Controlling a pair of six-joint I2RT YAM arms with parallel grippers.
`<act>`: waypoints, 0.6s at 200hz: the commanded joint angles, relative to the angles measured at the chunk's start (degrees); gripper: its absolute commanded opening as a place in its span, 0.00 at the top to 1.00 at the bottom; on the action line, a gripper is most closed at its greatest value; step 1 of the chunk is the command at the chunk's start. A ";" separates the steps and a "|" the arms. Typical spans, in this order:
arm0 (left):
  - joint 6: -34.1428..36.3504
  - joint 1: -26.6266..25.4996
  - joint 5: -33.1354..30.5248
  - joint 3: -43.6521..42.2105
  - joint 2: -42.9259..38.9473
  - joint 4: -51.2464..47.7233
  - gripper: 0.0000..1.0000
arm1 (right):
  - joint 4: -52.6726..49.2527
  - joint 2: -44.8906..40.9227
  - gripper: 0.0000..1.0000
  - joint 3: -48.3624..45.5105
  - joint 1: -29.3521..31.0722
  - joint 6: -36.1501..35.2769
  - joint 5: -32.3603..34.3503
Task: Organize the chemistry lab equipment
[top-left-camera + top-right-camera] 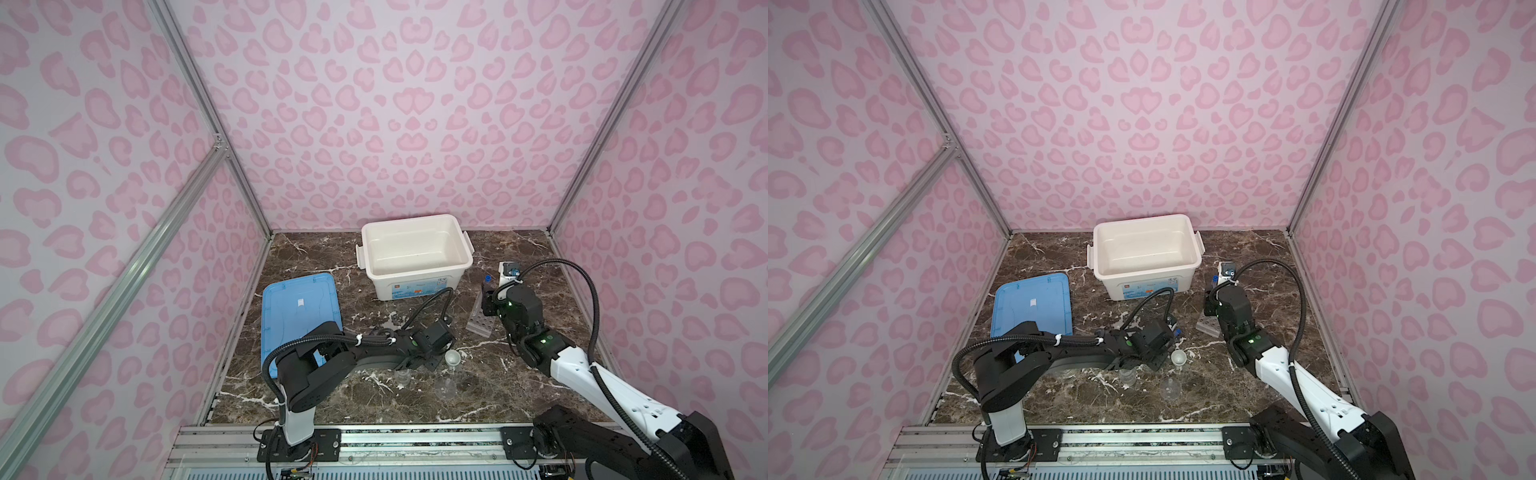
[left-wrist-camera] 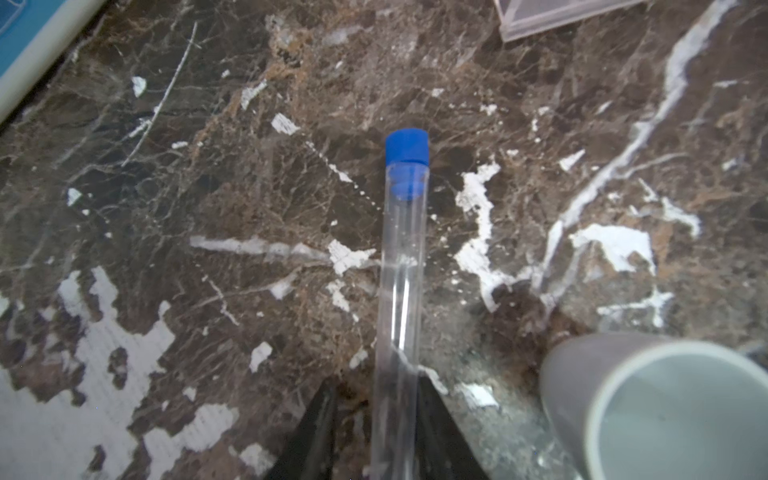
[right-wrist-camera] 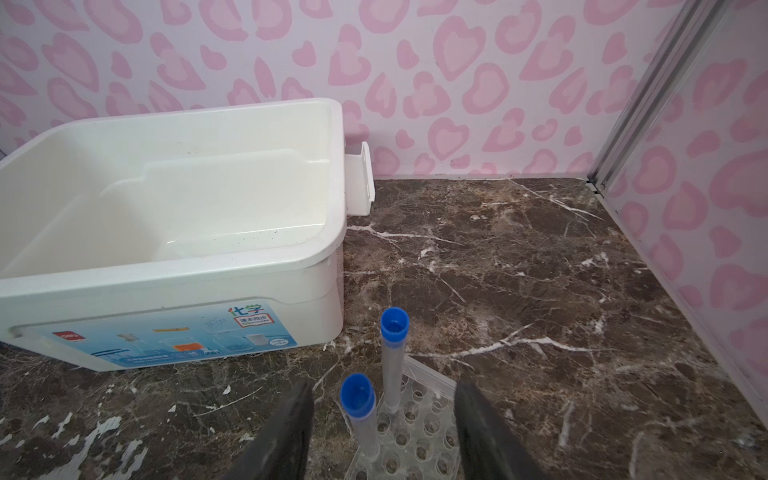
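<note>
Near the middle of both top views, our left gripper [image 2: 376,382] straddles a test tube [image 2: 403,249] lying on the table [image 2: 166,208], jaws narrowly apart, one side gapped. Further right, our right gripper [image 3: 383,388] hangs half open, empty, over the rack [image 3: 419,428] holding two tubes [image 3: 392,353].

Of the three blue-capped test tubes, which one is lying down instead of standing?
The tube at the left gripper, between its open jaws, lies along the marble table. The other two tubes stand upright in the clear rack.
</note>
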 commanded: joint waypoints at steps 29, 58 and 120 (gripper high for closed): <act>0.07 0.56 0.77 -0.20 1.03 -2.79 0.77 | -0.48 -2.14 0.42 0.33 -0.29 1.26 -1.99; 0.14 0.84 1.10 -0.29 0.99 -2.23 0.79 | -1.91 -3.73 0.42 0.67 -1.30 1.88 -4.03; -0.71 1.36 1.12 0.41 -0.31 -1.04 0.81 | -3.87 -6.04 0.42 0.36 -3.59 3.93 -11.27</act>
